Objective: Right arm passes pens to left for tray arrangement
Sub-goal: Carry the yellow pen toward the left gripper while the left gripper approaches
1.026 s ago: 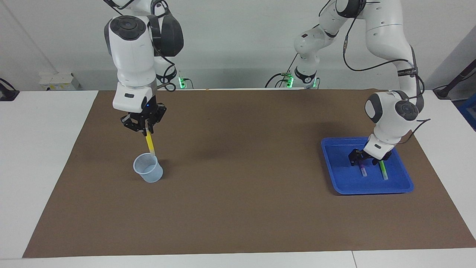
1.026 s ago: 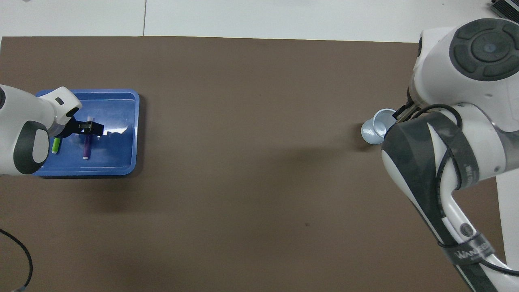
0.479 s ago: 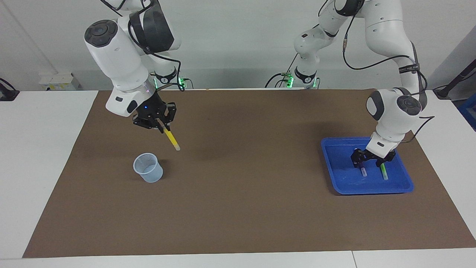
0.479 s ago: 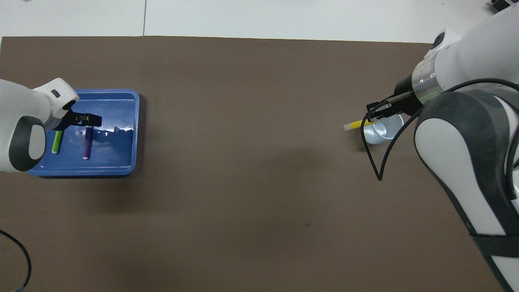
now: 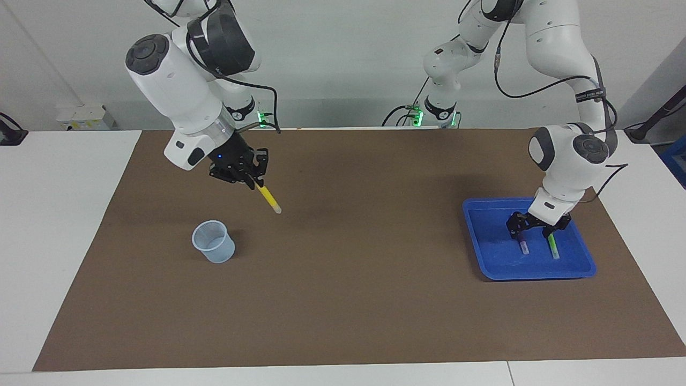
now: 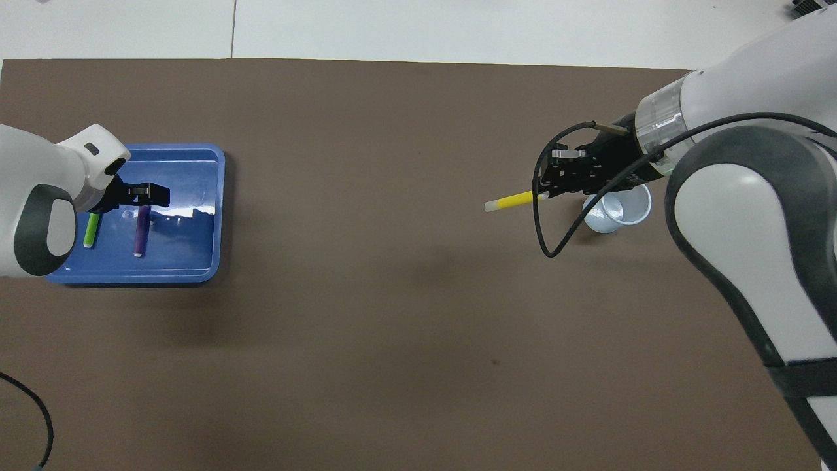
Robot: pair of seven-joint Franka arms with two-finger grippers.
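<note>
My right gripper point(image 5: 253, 181) is shut on the yellow pen point(image 5: 267, 198) and holds it tilted in the air over the brown mat, its white end pointing toward the left arm's end. It also shows in the overhead view point(image 6: 546, 191) with the yellow pen point(image 6: 514, 200). The blue tray point(image 5: 485, 257) lies at the left arm's end. The purple pen point(image 5: 523, 246) and the green pen point(image 5: 552, 248) lie side by side in it. My left gripper point(image 5: 535, 230) hangs open just above them. The overhead view shows the tray point(image 6: 196, 209), the purple pen point(image 6: 140, 233) and the green pen point(image 6: 91, 231).
A small translucent bluish cup point(image 5: 214, 242) stands on the brown mat point(image 5: 348, 300) at the right arm's end, empty as far as I can see. It also shows in the overhead view point(image 6: 618, 210), partly under my right arm.
My right gripper has lifted the yellow pen out of the cup and carried it toward the table's middle, tilting it. My left gripper has risen slightly off the purple pen.
</note>
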